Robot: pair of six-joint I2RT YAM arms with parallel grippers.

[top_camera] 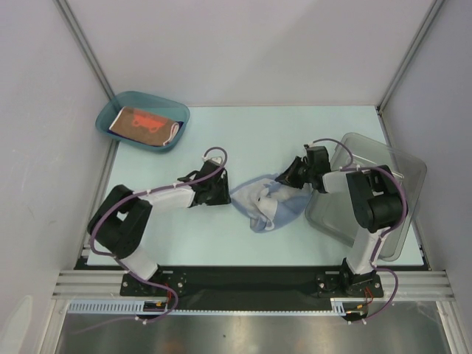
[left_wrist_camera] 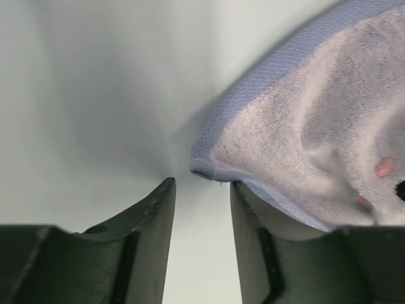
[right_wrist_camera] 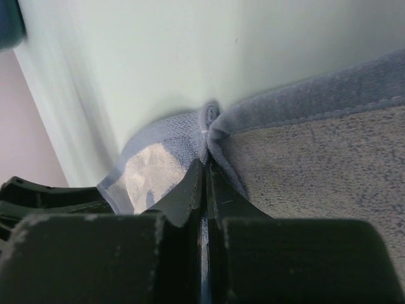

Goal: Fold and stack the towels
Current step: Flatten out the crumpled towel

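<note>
One towel, corner pinched in right claw

Open tabletop between tray and towel

Left arm, right arm — black joint housings, white link sleeves. Purple cables loop along both. Fingers: dark, angular plastic — edges scuffed pale.
</note>
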